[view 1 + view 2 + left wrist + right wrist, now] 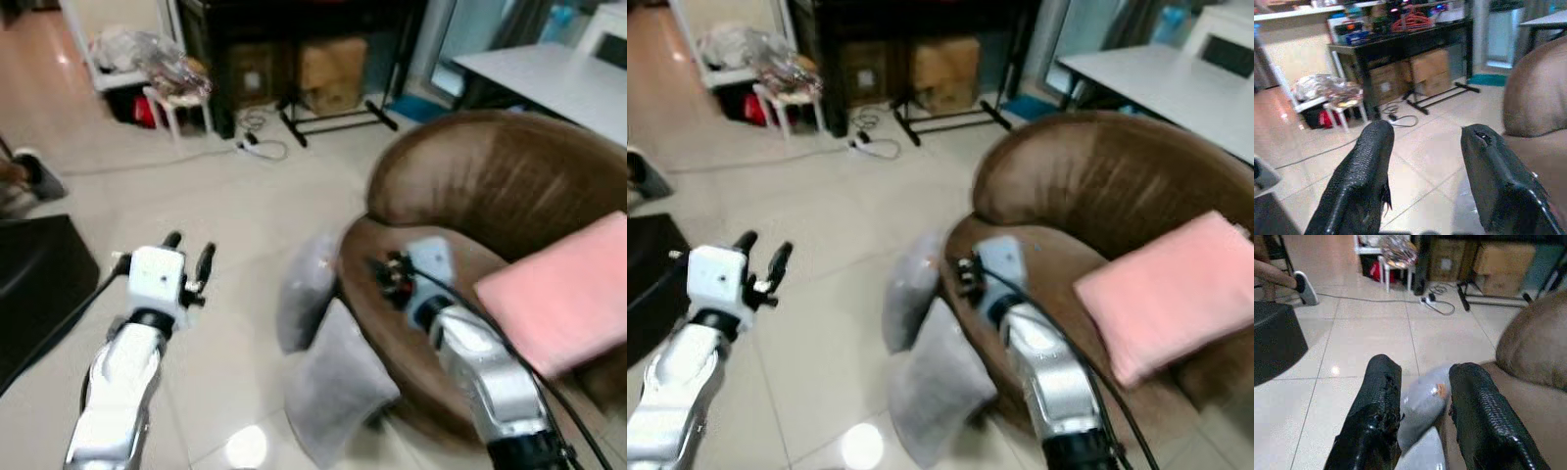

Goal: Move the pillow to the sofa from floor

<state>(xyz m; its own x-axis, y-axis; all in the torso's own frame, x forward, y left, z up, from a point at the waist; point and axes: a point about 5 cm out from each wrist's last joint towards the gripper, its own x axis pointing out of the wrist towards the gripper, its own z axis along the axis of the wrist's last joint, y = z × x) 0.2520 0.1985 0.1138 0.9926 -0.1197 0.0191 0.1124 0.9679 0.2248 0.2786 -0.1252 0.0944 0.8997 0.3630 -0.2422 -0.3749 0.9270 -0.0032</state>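
On the tiled floor, leaning against the front edge of the brown sofa [490,186], stand two grey pillows: a nearer grey pillow [338,387] propped on its edge, and a farther grey pillow [304,294] just behind it, touching or nearly so. A pink cushion [563,299] already lies on the sofa seat.

Right gripper [1420,401]: fingers parted a moderate way, empty, held above the sofa's front edge and pointing nearly level out over the farther grey pillow. Left gripper [189,257]: fingers parted, empty, raised over bare floor, well apart from both pillows.

Handling estimate: both pillows look soft, light and compressible; the fabric should not slip, and breakage is no risk. A mid-face pinch would likely just bunch the cover. Better hold: top edge or an upper corner, where the fingers can close on stuffing and seam together. Expect the pillow to sag and swing once lifted.
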